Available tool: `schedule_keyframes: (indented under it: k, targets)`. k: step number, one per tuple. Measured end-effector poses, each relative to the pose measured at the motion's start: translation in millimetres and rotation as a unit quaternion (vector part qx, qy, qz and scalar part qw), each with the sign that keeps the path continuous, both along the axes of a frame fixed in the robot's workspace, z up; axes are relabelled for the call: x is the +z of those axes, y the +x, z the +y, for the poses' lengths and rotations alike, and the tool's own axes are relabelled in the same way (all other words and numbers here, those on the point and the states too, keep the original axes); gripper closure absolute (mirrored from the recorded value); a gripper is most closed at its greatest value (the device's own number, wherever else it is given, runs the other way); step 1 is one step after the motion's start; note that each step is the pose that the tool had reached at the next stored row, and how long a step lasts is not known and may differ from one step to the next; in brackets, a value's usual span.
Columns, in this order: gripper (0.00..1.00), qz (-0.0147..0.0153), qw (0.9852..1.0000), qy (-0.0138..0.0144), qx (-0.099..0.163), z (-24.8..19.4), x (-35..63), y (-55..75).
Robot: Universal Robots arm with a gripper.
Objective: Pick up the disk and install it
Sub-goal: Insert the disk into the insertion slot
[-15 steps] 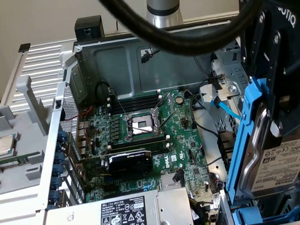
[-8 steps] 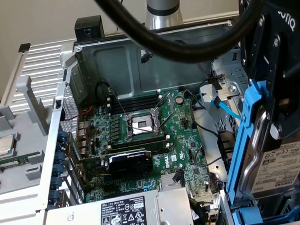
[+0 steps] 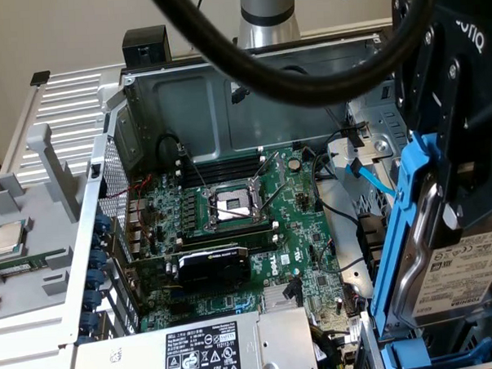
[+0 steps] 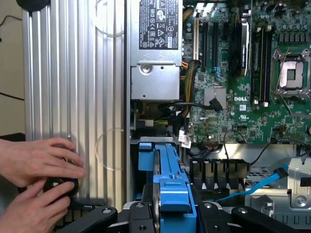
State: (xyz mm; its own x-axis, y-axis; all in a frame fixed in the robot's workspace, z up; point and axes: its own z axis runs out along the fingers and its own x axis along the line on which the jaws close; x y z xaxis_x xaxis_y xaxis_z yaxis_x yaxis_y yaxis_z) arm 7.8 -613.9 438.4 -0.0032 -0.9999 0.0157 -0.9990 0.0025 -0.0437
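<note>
Pincer [image 3: 445,210] is clamped on the disk [image 3: 459,285] by its blue frame, label facing out, disk on edge. It hangs at the exterior view's right, over the corner of the open computer case [image 3: 144,99], beside the motherboard [image 3: 231,226]. Pick-up looks done and we're in the carry/install step; the disk isn't seated. My read: seating needs the frame square to its slot and clear of the blue cable [image 3: 368,175]. A person's hands [image 4: 36,167] are on a black knob [image 4: 58,185] outside the case.
</note>
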Motion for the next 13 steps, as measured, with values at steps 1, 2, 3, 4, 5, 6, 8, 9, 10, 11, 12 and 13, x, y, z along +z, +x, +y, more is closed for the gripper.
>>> schedule_keyframes:
  k: [1, 2, 3, 4, 5, 6, 8, 9, 10, 11, 12, 13]
  targets:
    - [0.63, 0.0, 1.0, 0.0001, 0.0, 0.0, -0.2, 0.0]
    - [0.63, 0.0, 1.0, 0.0001, 0.0, 0.0, -0.3, 0.0]
    - [0.63, 0.0, 1.0, 0.0, 0.0, 0.0, -0.5, 0.1]
    - [0.63, 0.0, 1.0, 0.0001, 0.0, 0.0, -0.9, 0.1]
    - [0.63, 0.0, 1.0, 0.0, 0.0, 0.0, -1.0, 0.0]
    - [0.63, 0.0, 1.0, 0.0, 0.0, 0.0, -1.3, 0.0]
    - [0.63, 0.0, 1.0, 0.0, 0.0, 0.0, -2.1, 0.0]
    - [0.63, 0.0, 1.0, 0.0, 0.0, 0.0, -2.6, -0.2]
    - [0.63, 0.0, 1.0, 0.0, 0.0, 0.0, -2.9, -0.3]
    - [0.63, 0.0, 1.0, 0.0, 0.0, 0.0, -3.3, -0.3]
    - [0.63, 0.0, 1.0, 0.0, 0.0, 0.0, -3.8, -0.3]
    - [0.63, 0.0, 1.0, 0.0, 0.0, 0.0, -4.3, -0.3]
